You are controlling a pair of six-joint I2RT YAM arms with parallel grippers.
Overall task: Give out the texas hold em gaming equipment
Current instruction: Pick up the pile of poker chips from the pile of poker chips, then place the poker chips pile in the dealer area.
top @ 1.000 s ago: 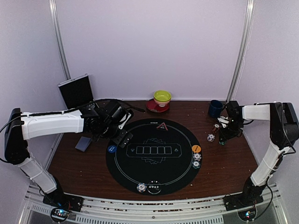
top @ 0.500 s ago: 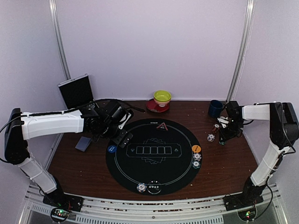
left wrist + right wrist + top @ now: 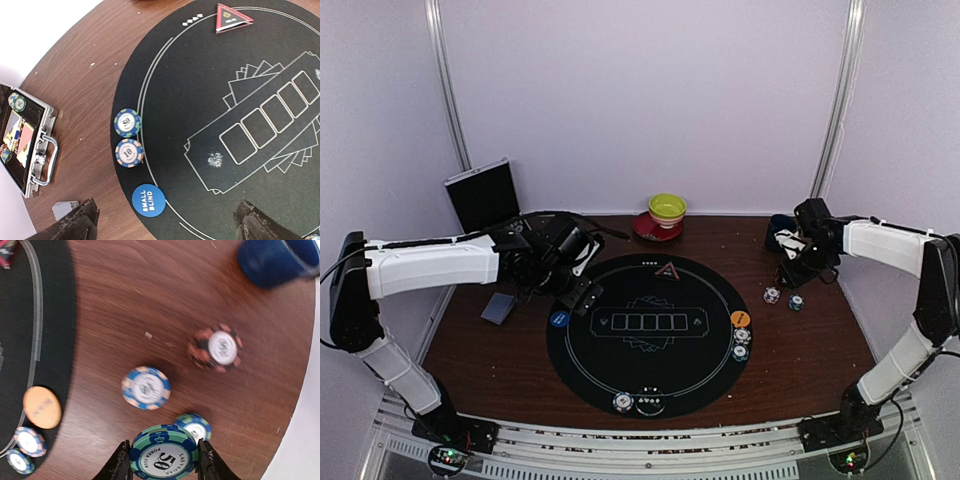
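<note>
Chip [image 3: 163, 452], green 50, sat clamped in right gripper [image 3: 164, 462], held high, probably bound for mat [image 3: 55, 315]; left gripper [image 3: 165, 225] gaped empty, waiting.

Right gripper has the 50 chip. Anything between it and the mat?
Nothing tall: the right gripper holds the green 50 chip. A blue-and-white chip lies flat on the wood between it and the mat, and the orange disc with two chips sits on the mat's edge there. Low clutter only.

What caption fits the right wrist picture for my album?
Right gripper pinching a round green striped 50 poker chip over the brown wooden table.
</note>
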